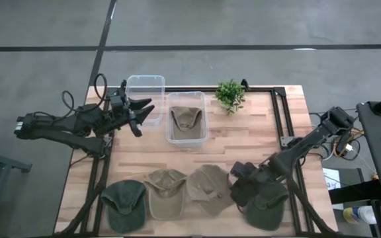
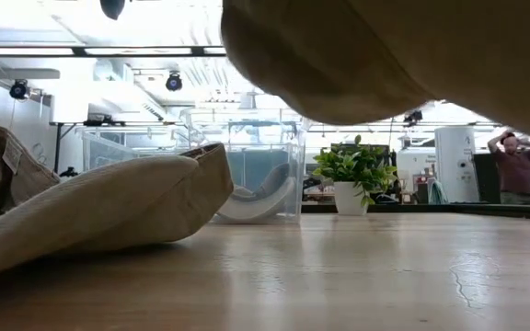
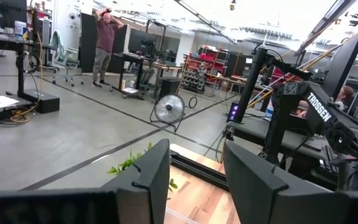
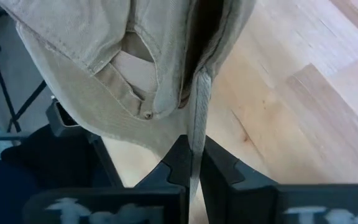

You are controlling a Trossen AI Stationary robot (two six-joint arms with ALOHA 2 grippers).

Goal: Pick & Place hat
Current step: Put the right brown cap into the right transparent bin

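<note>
Near the table's front edge lies a row of hats: a dark green one (image 1: 123,203), a tan one (image 1: 164,192), a khaki one (image 1: 207,187) and another dark green one (image 1: 268,206). My right gripper (image 1: 238,177) is at the khaki hat's right side, shut on it. The low view shows this khaki hat (image 2: 385,55) raised above the tabletop, with the tan hat (image 2: 99,216) resting on its crown side. An olive hat (image 1: 185,118) lies in a clear bin (image 1: 186,137). My left gripper (image 1: 137,109) hovers open beside an empty clear bin (image 1: 145,92). My right gripper (image 4: 193,152) pinches a thin edge of the khaki hat (image 4: 197,106) between its two fingers. It comes at the hat from the table's right side. The hat's underside and inner band (image 4: 135,68) face the wrist camera. In the low view the hat is off the tabletop.
A small potted plant (image 1: 230,94) stands at the far edge, right of the bins. A black metal frame (image 1: 284,112) runs along the table's right side. Bare wood lies in the table's middle (image 1: 177,155). A person (image 2: 513,165) stands in the room beyond.
</note>
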